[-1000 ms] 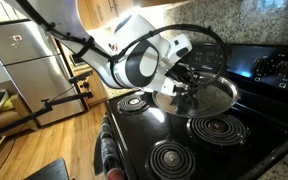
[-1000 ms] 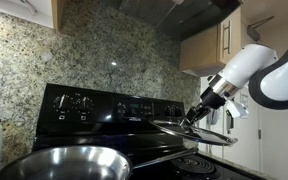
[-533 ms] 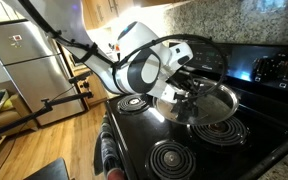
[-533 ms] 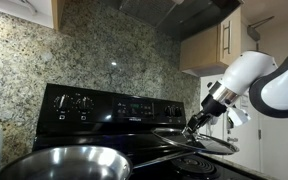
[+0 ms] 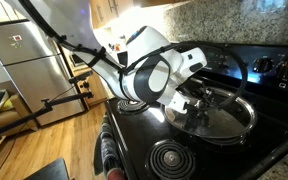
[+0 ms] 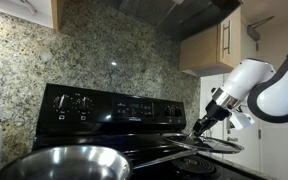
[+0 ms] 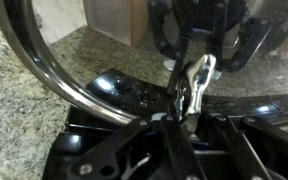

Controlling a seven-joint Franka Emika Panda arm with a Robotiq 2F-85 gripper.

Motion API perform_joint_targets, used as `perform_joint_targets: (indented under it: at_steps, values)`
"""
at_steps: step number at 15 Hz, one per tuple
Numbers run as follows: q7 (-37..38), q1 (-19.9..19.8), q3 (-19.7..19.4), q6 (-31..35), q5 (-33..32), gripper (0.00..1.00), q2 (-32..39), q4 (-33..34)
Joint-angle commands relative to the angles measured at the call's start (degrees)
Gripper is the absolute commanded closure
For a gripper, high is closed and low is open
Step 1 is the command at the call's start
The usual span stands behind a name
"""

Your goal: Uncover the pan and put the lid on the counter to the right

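Gripper [image 5: 197, 97] fingers are pinched together at the centre of the lid [image 5: 229, 115], clamped on its shiny metal handle, so the lid hangs from them in the air.

In an exterior view, going left to right, a brushed steel fridge [image 5: 22, 50] stands at 9 o'clock. The thick white arm [image 5: 149, 72] fills the middle. The round glass lid with its shiny metal rim sits tilted at about 3 o'clock. It hovers over the glossy black stovetop [image 5: 134, 140]. A black spiral burner [image 5: 174, 158] lies at 5 o'clock, just beside the lid's near edge.

In an exterior view, the pan [image 6: 54, 163], shallow, round and silvery, fills the 7 o'clock corner and is uncovered. Behind it rises the black back panel [image 6: 104, 105] with its knobs. Speckled granite wall [image 6: 114, 45] is above that. At 4 o'clock the gripper [image 6: 198, 127] reaches down to the lid [image 6: 216, 145], which hangs nearly level, well apart from the pan.

In the wrist view, the speckled tan-grey counter [image 7: 14, 140] lies at 8 o'clock. The lid's bright curved rim [image 7: 59, 78] sweeps across it from 11 o'clock, with dark fingers [image 7: 189, 95] meeting near the centre.
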Motion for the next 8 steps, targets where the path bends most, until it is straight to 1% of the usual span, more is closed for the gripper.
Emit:
perform_joint_targets:
  at_steps: [1, 8]
  values:
    - [1.6, -0.1, -1.9, -0.3, 2.2, 0.96, -1.1, 1.4]
    - [2.3, -2.5, -3.1, -0.6, 6.7, 0.96, -1.6, 2.1]
